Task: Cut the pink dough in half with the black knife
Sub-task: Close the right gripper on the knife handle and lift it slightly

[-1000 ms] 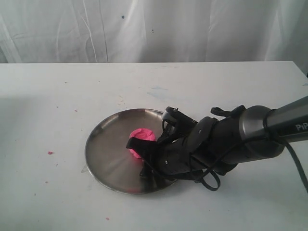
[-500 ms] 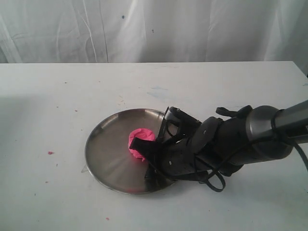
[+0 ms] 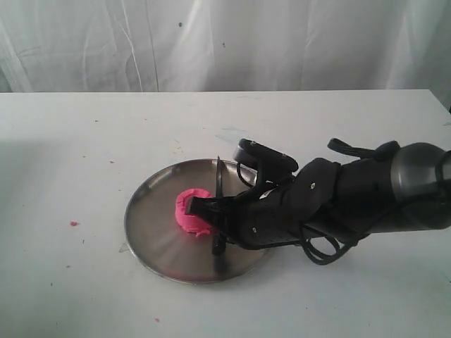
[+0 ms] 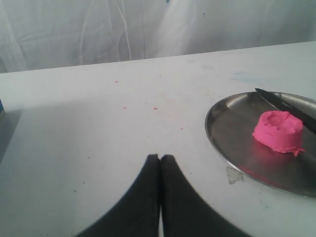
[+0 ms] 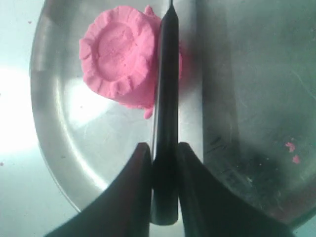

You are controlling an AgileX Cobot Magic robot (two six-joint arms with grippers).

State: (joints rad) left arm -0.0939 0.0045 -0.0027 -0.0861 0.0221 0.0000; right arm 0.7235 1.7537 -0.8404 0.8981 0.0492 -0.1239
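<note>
1. Your right gripper point(image 5: 164, 150) pinches the black knife point(image 5: 167, 84) by its handle; the blade runs along one side of the pink dough point(image 5: 118, 54).
2. The dough sits inside the steel plate point(image 5: 54, 143), clear of its rim. Your left gripper point(image 4: 159, 165), fingers pressed together, hangs over bare table point(image 4: 98, 123).
3. The dough is one squat lump with a dented top and a ragged edge.
</note>
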